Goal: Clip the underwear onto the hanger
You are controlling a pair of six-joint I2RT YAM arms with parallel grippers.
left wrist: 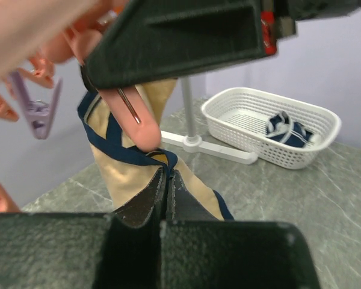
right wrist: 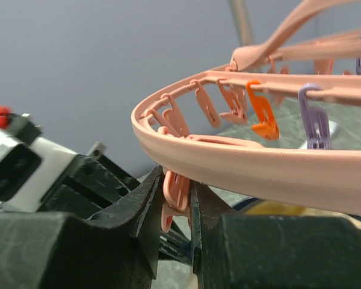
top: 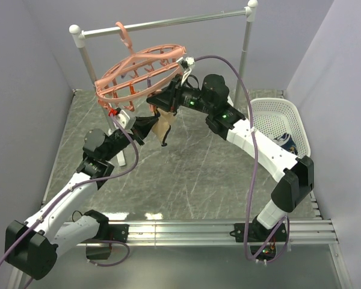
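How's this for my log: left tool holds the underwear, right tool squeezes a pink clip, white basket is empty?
The basket is not empty: the left wrist view shows navy-and-white cloth in it. The left tool does hold the underwear, and the right tool squeezes a pink clip.

Overhead cam; wrist cams (near hanger)

Left end effector and right end effector clamped, raised
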